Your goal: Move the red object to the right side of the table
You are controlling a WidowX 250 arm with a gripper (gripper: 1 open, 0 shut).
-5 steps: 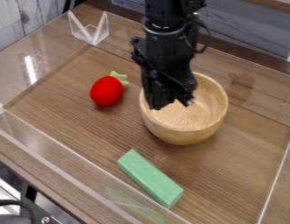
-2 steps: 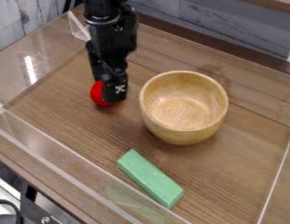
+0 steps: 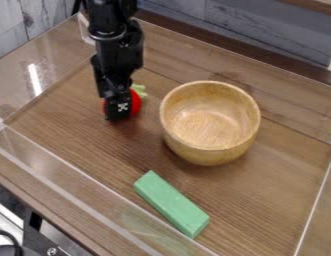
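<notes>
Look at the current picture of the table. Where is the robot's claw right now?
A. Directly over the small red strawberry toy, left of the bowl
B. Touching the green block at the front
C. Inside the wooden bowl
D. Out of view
A: the claw hangs straight down over the red strawberry toy, left of the wooden bowl, with the green block well away at the front.

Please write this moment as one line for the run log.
gripper: open, pointing down over red object | red object: on table, left of wooden bowl | not grasped yet
</notes>
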